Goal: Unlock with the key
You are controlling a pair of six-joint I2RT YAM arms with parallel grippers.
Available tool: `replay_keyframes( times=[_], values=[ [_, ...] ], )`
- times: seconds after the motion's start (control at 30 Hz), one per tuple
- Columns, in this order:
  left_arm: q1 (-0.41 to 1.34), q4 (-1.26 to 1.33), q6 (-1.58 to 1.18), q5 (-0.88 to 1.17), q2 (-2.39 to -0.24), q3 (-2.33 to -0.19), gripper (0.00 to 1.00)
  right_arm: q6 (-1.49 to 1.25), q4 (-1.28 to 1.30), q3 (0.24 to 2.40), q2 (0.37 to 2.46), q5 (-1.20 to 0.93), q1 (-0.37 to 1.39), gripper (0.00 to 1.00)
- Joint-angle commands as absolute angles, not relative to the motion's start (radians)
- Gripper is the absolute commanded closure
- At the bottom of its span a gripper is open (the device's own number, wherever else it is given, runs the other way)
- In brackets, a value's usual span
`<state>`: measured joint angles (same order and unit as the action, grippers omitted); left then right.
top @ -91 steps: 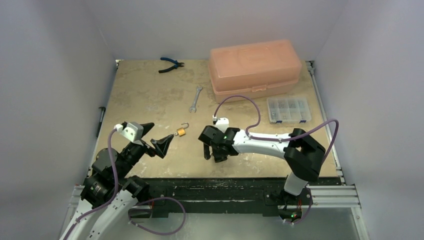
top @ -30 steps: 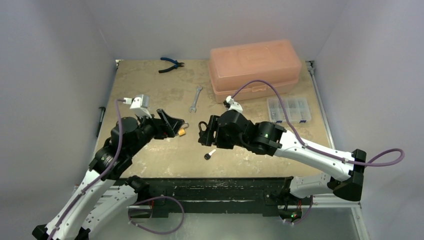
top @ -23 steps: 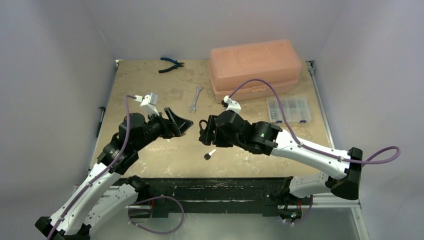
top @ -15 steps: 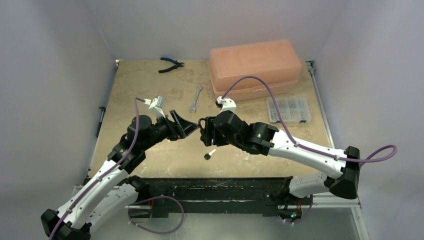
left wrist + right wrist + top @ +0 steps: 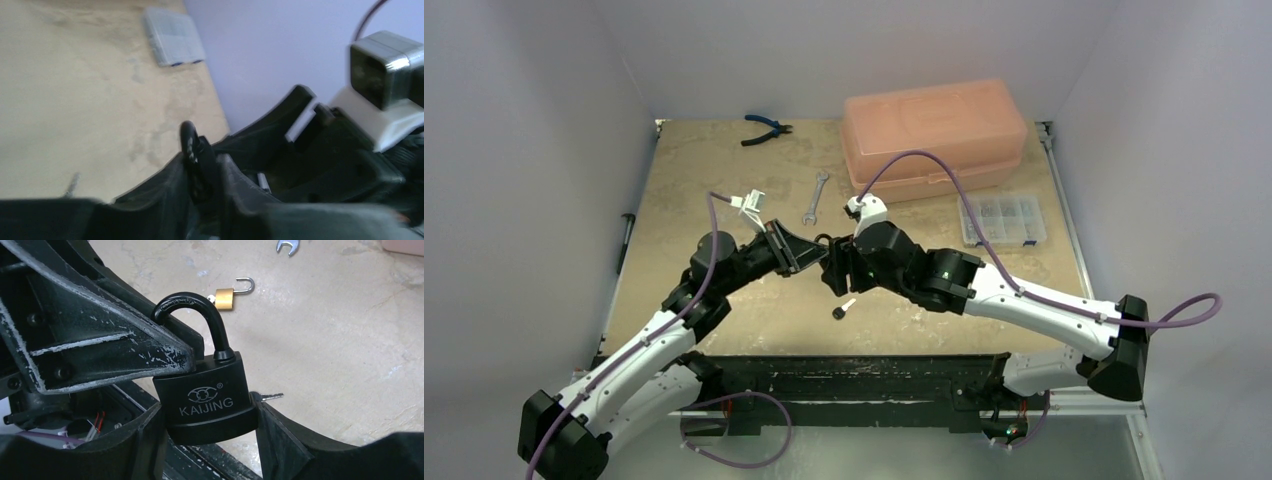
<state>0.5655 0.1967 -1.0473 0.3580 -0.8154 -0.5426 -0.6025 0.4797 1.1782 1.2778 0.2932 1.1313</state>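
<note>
A black padlock (image 5: 205, 390) marked KAIJING hangs above the table, its shackle (image 5: 200, 315) closed. My right gripper (image 5: 206, 412) is shut on the padlock's body, one jaw against each side. My left gripper (image 5: 200, 162) has come in from the left and is shut on the shackle (image 5: 189, 142); one of its fingers (image 5: 125, 350) meets the top of the lock body. In the top view both grippers, left (image 5: 809, 255) and right (image 5: 832, 264), touch at mid-table. The key (image 5: 844, 308), black-headed, lies loose on the table just below them, its blade (image 5: 270, 396) peeking from behind the lock.
A small brass padlock (image 5: 231, 295) with an open shackle lies on the table behind the grippers. A wrench (image 5: 815, 197), blue-handled pliers (image 5: 766, 128), an orange plastic box (image 5: 934, 135) and a clear parts organizer (image 5: 1001, 220) sit toward the back.
My left arm has swung right, away from the brass padlock, and its open jaws have shut on the black padlock's shackle. The right gripper has drifted slightly left, holding the lock.
</note>
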Motion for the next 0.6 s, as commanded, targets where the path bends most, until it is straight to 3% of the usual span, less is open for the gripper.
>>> replay_keyframes(
  times=[0.0,0.07,0.17,0.23,0.4,0.57],
  values=[
    [0.561,0.374,-1.091,0.392,-0.825,-0.506,1.0,-0.569,0.32,1.18,1.194,0.259,1.135,0.8],
    [0.561,0.39,-1.096,0.391,-0.817,-0.496,1.0,-0.572,0.301,1.171,1.184,0.218,1.136,0.65],
    [0.561,0.419,-1.099,0.404,-0.81,-0.492,1.0,-0.571,0.29,1.159,1.165,0.218,1.135,0.23],
    [0.561,0.447,-1.105,0.421,-0.812,-0.495,1.0,-0.566,0.291,1.156,1.149,0.212,1.134,0.04],
    [0.561,0.505,-1.097,0.497,-0.833,-0.532,1.0,-0.549,0.267,1.117,1.061,0.128,1.084,0.01],
    [0.56,0.581,-1.113,0.582,-0.851,-0.565,1.0,-0.595,0.171,1.01,0.967,-0.176,0.871,0.02]
  ],
)
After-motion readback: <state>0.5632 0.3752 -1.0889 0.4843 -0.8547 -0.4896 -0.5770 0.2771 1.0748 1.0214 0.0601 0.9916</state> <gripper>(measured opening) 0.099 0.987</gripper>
